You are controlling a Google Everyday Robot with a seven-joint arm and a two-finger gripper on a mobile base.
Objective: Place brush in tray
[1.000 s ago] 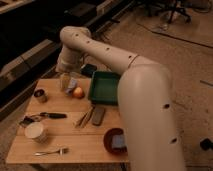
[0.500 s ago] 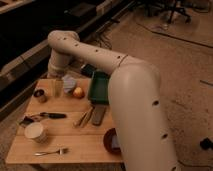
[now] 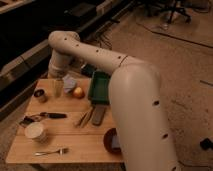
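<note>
The brush lies on the wooden surface, not in the green tray.

The big white arm reaches from the lower right of the frame up to the upper left, then bends down. Its gripper hangs high over the upper left part of the surface, just beside a small dark can and near a round orange fruit. It is spread wide. The brush lies flat at the left, below the gripper and well apart from the tray. The tray sits at the far edge, in the middle of the frame, partly hidden by the arm. A flat dark bar lies just below the tray. A white cup and a fork lie at the lower left.
</note>
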